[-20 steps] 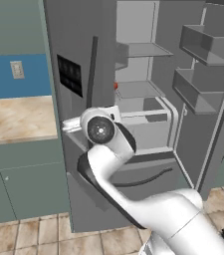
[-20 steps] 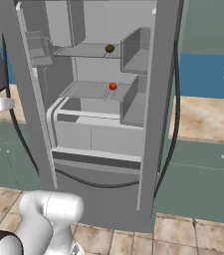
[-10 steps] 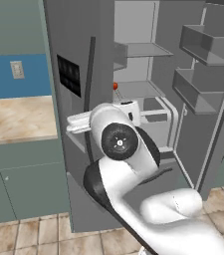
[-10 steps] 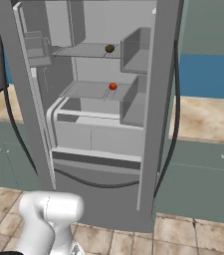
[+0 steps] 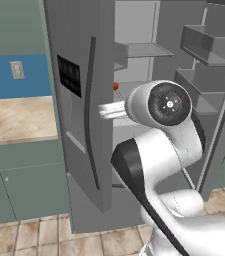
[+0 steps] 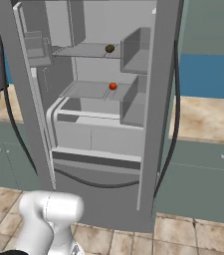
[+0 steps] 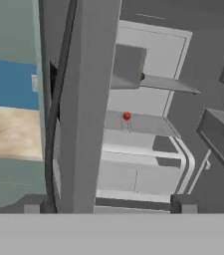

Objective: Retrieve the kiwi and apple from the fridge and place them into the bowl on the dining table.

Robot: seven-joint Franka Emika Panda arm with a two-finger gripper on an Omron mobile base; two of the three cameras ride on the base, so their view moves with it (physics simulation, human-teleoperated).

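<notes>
arm (image 5: 159, 145) swung right and nearer camera — now masks fridge (image 5: 134, 100) interior.

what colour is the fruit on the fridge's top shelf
Dark brown: the kiwi, clearest in the right base view.

Fridge (image 6: 156, 124) standing open between counter runs, doors swung out to either side. Kiwi (image 6: 109, 49) on upper shelf (image 6: 86, 50), toward its right end, just left of a bin (image 6: 136, 47). Apple (image 6: 113, 86) on the shelf below, nearly straight under the kiwi; also seen at (image 5: 115, 86) and (image 7: 127, 116). Drawers (image 6: 96, 132) beneath that shelf. Door racks (image 5: 204, 47) on the right-hand door. Counter (image 5: 14, 117) left of fridge, outlet (image 5: 17, 70) on wall above it. Arm (image 5: 159, 125) in front of the open compartment, level with the apple shelf.
</notes>
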